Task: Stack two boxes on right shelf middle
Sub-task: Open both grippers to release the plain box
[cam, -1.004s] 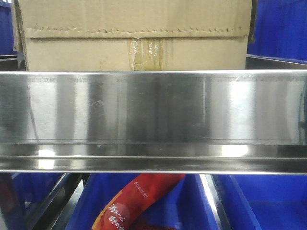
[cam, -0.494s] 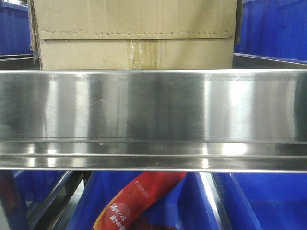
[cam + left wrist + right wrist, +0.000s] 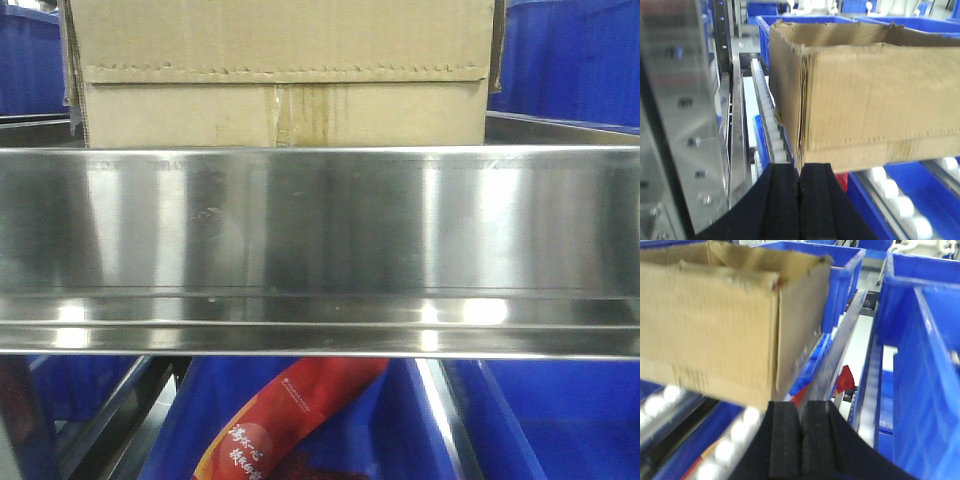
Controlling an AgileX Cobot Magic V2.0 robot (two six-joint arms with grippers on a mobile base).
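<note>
The cardboard carton [image 3: 280,75] sits on the white roller tracks [image 3: 771,132] of the stainless-steel shelf [image 3: 320,230], behind the front rail. Its long axis runs left to right, seamed face toward the near side, top flaps open. Only one carton is visible; the second appears not yet stacked, though the view is cropped above. The left gripper [image 3: 800,200] and right gripper [image 3: 801,440] each have pads pressed together, holding nothing, at the carton's lower near corners. Blue plastic bins [image 3: 920,365] flank it.

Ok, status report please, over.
Left gripper shut, empty. Right gripper shut, empty. One box on shelf rollers, open-topped; no second box seen. Blue bins flank it, nothing blocking.
</note>
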